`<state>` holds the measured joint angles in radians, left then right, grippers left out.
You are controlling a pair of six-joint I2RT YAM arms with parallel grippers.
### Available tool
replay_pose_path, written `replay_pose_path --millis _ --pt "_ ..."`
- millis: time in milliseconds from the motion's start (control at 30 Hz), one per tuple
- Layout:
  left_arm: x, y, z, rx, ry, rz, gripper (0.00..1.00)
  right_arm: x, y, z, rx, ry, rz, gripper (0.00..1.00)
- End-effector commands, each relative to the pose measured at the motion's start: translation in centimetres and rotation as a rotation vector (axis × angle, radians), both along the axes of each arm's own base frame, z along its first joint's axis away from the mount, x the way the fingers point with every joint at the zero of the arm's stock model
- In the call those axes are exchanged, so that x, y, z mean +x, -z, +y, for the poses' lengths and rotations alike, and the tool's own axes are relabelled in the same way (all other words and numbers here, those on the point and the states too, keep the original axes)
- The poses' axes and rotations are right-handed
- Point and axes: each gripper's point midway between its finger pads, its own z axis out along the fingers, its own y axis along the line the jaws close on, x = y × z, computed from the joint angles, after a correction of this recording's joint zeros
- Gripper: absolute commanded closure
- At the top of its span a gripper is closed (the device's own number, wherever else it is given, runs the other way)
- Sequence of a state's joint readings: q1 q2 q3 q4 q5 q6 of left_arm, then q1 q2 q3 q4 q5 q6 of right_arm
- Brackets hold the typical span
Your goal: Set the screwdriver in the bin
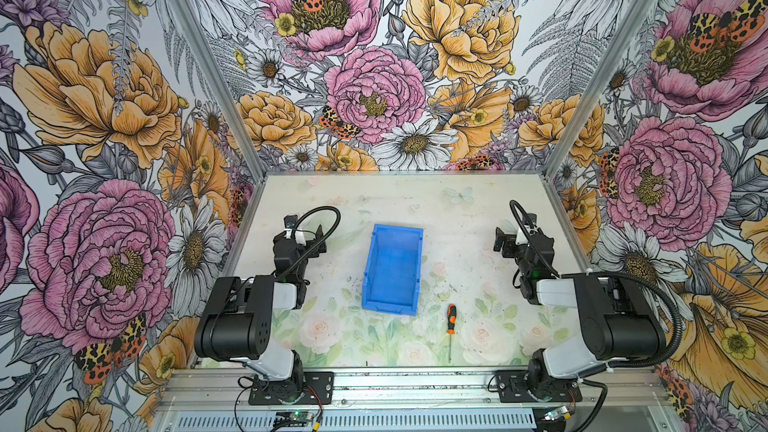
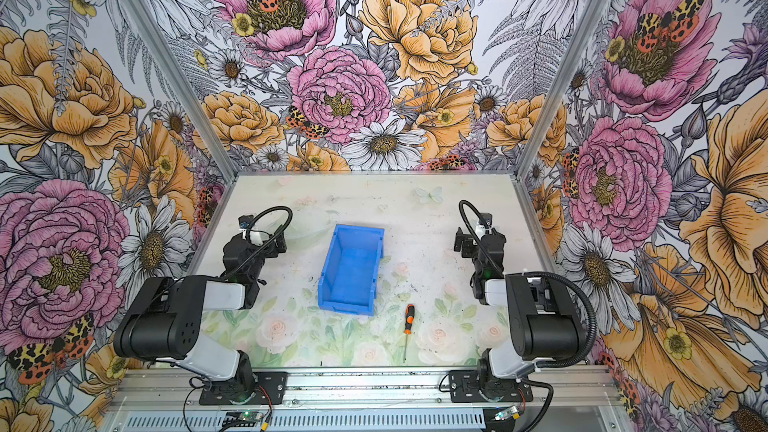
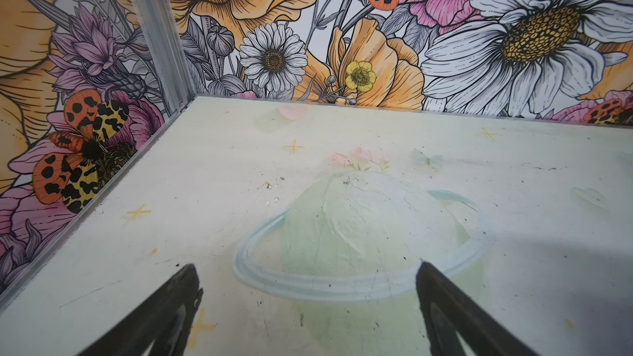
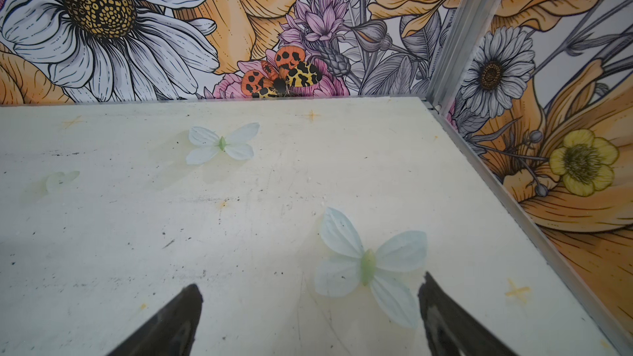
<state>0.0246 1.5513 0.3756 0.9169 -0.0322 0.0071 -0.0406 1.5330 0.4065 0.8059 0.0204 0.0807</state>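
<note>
The screwdriver [image 1: 451, 319] [image 2: 409, 319], with its orange-and-black handle and thin silver shaft, lies flat on the table just right of the bin's near right corner, shaft pointing toward the front edge. The blue bin [image 1: 392, 272] [image 2: 351, 270] stands empty at the table's middle. My left gripper [image 1: 305, 227] [image 2: 264, 229] [image 3: 306, 265] hovers left of the bin, open and empty. My right gripper [image 1: 515, 231] [image 2: 473, 235] [image 4: 310, 280] hovers far to the bin's right, open and empty. Neither wrist view shows the screwdriver or the bin.
Flower-patterned walls [image 1: 124, 118] with aluminium posts close in the table on the left, right and back. An aluminium rail [image 1: 415, 384] carrying both arm bases runs along the front. The tabletop [image 1: 457, 209] bears flat printed roses and butterflies.
</note>
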Motion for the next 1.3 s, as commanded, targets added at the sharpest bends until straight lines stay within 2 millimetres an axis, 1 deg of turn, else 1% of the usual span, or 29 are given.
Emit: replay_pose_path --millis 0,33,100,133,267,400,500,567,667,733,867,900,1000,1067,1167,1267 --pt "0.2 -0.6 0.0 -0.01 0.012 -0.018 0.01 0.1 -0.8 0.1 -0.001 -0.008 -0.037 0.0" --pt "0.2 -0.6 0.0 -0.011 0.014 -0.019 0.01 0.1 -0.9 -0.1 0.0 0.008 -0.033 0.0" --pt "0.2 -1.0 0.1 -0.015 0.018 -0.019 0.02 0.0 -1.7 -1.1 0.002 0.068 -0.02 0.01" --pt "0.1 -1.3 0.3 -0.019 0.011 -0.019 0.01 0.0 -2.1 -1.3 0.003 0.081 -0.018 0.0" --pt "0.0 -2.2 1.2 -0.049 -0.02 0.001 0.01 -0.8 -3.5 -1.0 -0.003 0.07 -0.037 0.01" --pt "-0.5 -2.7 1.3 -0.063 -0.017 0.039 0.01 -1.8 -5.2 -1.2 0.016 0.103 -0.05 0.0" --pt "-1.3 -2.4 1.6 -0.05 -0.04 0.107 0.01 -2.4 -6.0 -1.0 0.031 0.121 -0.012 0.01" --pt "-1.7 -2.6 2.2 -0.035 -0.099 0.15 0.01 -2.8 -6.2 -0.7 0.047 0.127 0.029 0.0" --pt "-2.1 -3.3 2.7 -0.084 -0.178 0.195 0.01 -3.2 -6.5 0.9 0.047 0.09 0.084 0.01" --pt "-2.4 -3.9 2.5 -0.137 -0.191 0.216 0.01 -3.4 -7.0 1.9 0.051 0.081 0.109 0.01" --pt "-2.7 -5.5 0.8 -0.266 -0.13 0.222 0.01 -4.3 -8.1 4.0 0.072 0.057 0.199 0.0" --pt "-3.0 -5.8 0.3 -0.29 -0.11 0.225 0.01 -4.4 -8.6 4.7 0.083 0.045 0.212 0.01" --pt "-3.7 -6.4 -0.8 -0.344 -0.066 0.253 0.01 -5.3 -9.5 6.9 0.111 -0.014 0.264 0.01" --pt "-4.2 -6.8 -1.7 -0.377 -0.033 0.28 0.01 -6.0 -9.3 8.3 0.125 -0.056 0.318 0.01" --pt "-5.1 -7.4 -3.2 -0.403 0.029 0.314 0.01 -7.0 -7.8 10.3 0.158 -0.118 0.402 0.01" --pt "-6.4 -7.4 -5.5 -0.38 0.101 0.35 0.01 -8.0 -6.4 12.0 0.194 -0.16 0.442 0.0"
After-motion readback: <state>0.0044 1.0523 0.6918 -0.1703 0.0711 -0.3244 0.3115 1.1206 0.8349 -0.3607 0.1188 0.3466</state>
